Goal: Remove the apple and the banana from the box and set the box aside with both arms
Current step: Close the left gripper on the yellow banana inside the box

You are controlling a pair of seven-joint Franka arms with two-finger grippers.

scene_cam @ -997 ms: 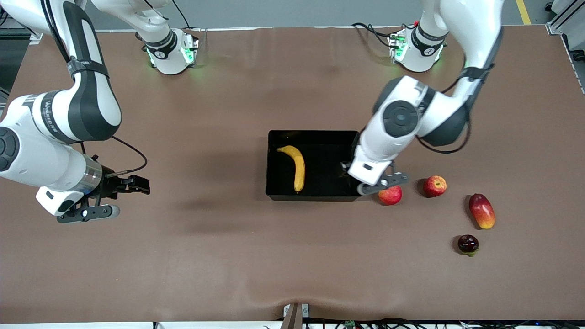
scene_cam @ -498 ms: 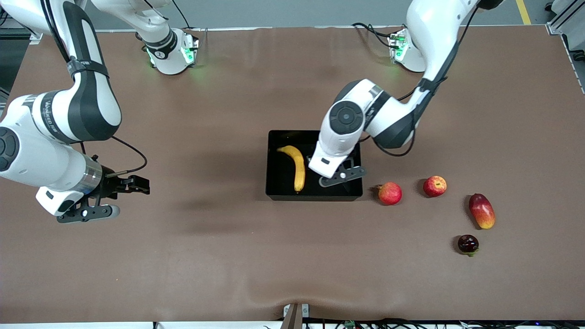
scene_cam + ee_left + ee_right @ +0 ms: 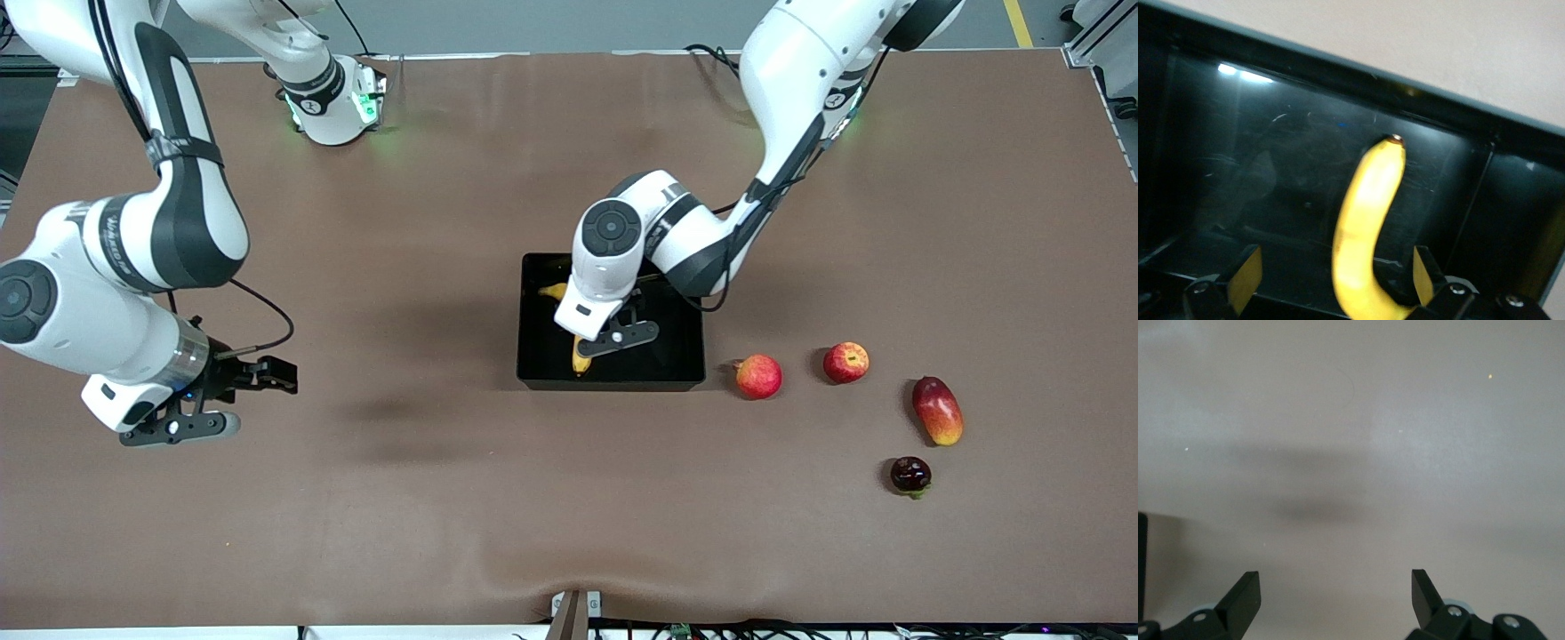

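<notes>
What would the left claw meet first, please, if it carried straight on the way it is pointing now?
Most likely the banana lying in the black box: the left claw is open over it, with the fruit between its fingers. How much gap remains is unclear.

Both arms are glossy white shells with dark grey bands and round dark caps at the joints. The right arm (image 3: 133, 240) carries small grey lettering on a white link and a polished metal ring at its wrist, with a thin black cable looping beside it. The left arm (image 3: 711, 204) has a black cable strapped along its link. Green lights glow at the white bases. Each wrist ends in black fingers (image 3: 1238, 600) on black brackets with small silver screws (image 3: 1451, 289)
</notes>
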